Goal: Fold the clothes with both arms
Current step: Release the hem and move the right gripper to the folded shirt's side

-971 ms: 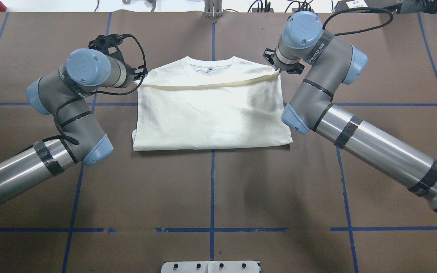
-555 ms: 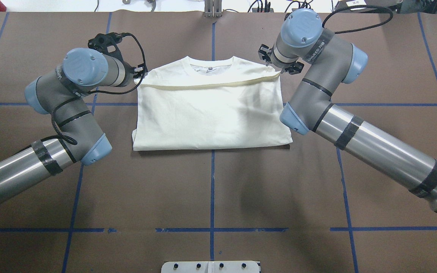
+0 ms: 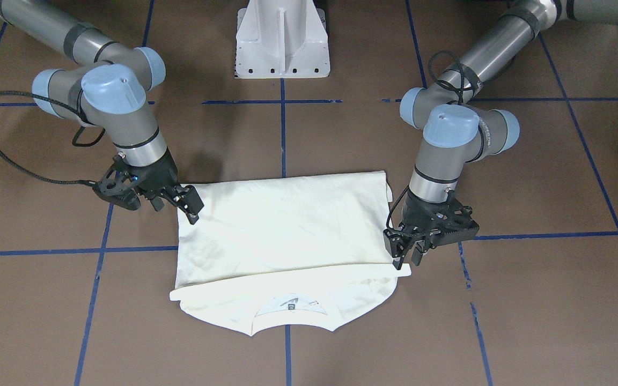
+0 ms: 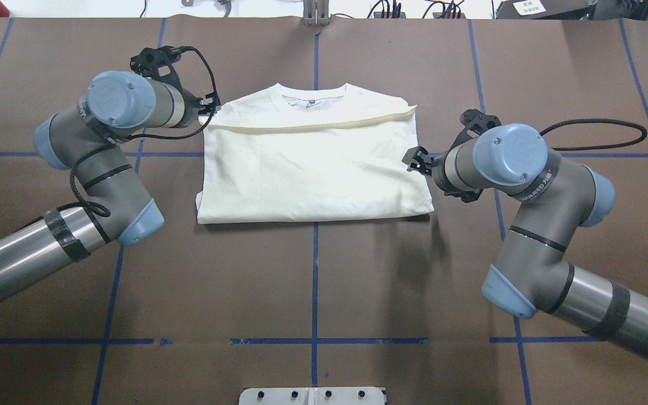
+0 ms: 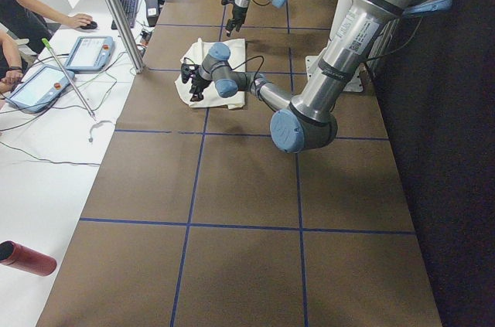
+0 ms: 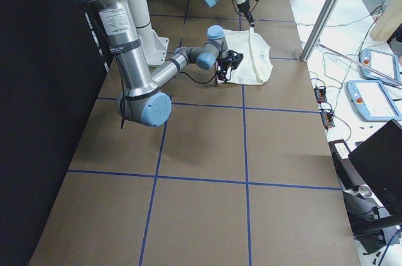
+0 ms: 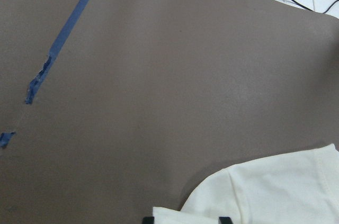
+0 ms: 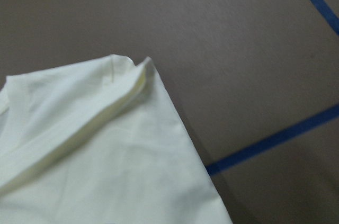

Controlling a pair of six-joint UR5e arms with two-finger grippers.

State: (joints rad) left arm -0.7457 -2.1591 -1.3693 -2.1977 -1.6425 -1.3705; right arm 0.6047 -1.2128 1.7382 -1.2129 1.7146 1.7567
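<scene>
Blue tape lines (image 4: 314,270) grid the brown table (image 4: 217,281) — a white pedestal base (image 3: 282,40) at its near edge. Past the far edge lie two tablets (image 5: 89,52) and a red cylinder (image 5: 27,257).

Table (image 4: 313,281), brown-covered and gridded with blue tape lines (image 4: 314,270), carrying one white pedestal base (image 3: 282,37) at its robot-side edge on the centre line, and one cream T-shirt (image 4: 313,169), folded flat, plain side up, straight out from the base and well apart, collar end farthest from it.
</scene>
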